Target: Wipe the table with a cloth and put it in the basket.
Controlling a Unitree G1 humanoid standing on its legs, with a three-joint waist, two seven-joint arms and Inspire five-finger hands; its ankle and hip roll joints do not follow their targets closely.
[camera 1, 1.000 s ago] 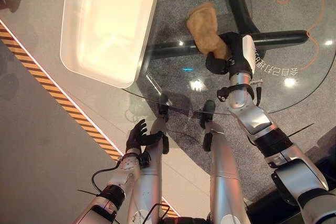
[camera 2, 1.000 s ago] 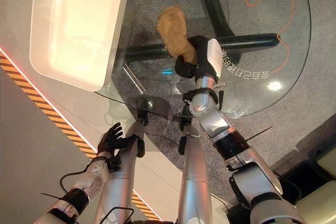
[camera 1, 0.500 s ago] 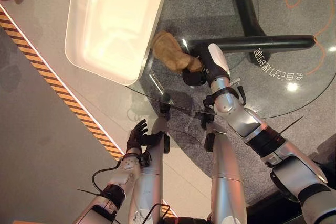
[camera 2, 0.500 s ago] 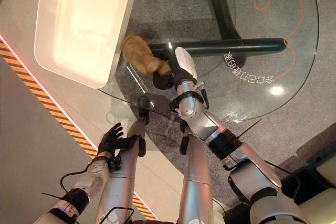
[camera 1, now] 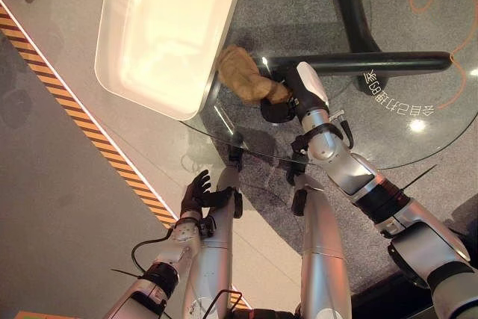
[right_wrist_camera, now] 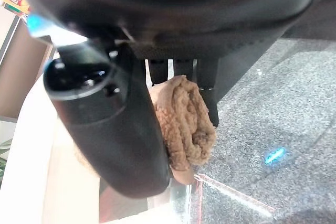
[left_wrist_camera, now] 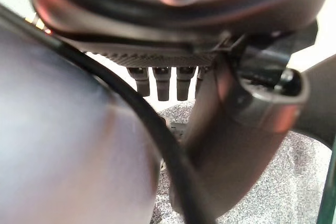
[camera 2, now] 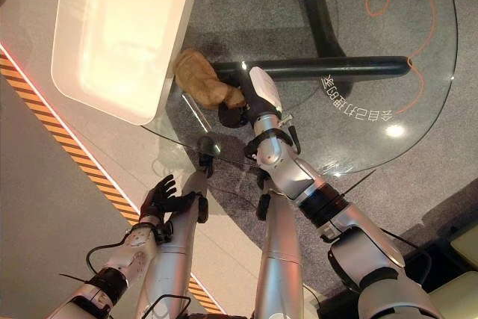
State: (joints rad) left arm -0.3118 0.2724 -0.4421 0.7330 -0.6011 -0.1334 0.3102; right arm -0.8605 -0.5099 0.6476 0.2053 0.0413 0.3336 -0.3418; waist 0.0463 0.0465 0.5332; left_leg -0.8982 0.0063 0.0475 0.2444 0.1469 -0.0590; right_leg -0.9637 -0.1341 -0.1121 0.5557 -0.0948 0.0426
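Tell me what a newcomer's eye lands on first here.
The brown cloth stands out first, bunched in the right robot hand on the glass table, its far end at the rim of the white basket. That pale basket fills the table's left end. The left robot hand hangs low beside the table, fingers loose.

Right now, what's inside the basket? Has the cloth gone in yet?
The white basket shows only its pale, glare-washed floor; nothing lies in it. The brown cloth is pinched in the right hand above the glass table, beside the basket's near corner, not inside.
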